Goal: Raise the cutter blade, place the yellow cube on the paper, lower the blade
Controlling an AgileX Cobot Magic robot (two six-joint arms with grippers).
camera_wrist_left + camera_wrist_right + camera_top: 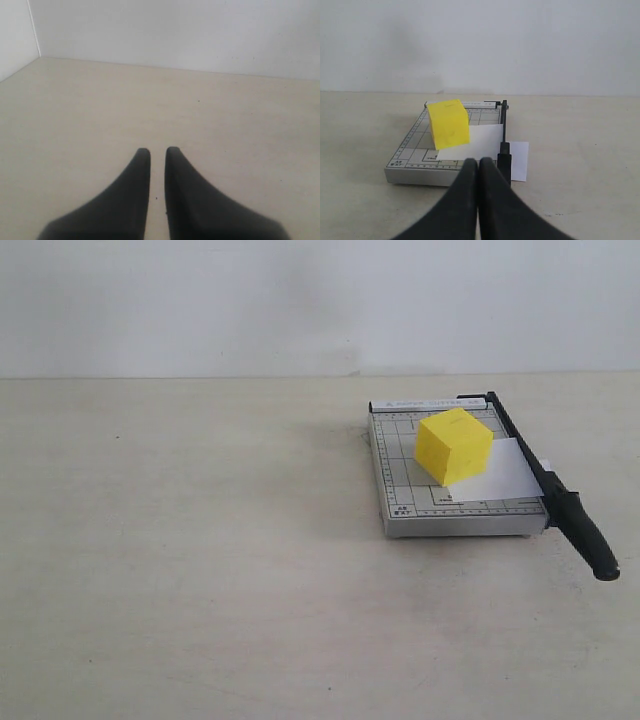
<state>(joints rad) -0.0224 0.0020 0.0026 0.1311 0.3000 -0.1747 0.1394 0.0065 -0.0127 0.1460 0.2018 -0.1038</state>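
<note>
My right claw (479,161) is pressed closed and empty; my left claw (157,150) is closed to a thin slit, also empty. Ahead of the right claw, the yellow cube (448,124) sits on the paper (482,142), with the cutter blade (504,131) down flat.

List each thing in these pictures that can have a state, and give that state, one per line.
cutter blade: lowered, lying along the cutter base edge, across the paper.
yellow cube: at rest on the paper, nothing gripping it.
paper: flat, under cube and blade.
left gripper: shut, empty.
right gripper: shut, empty.
</note>
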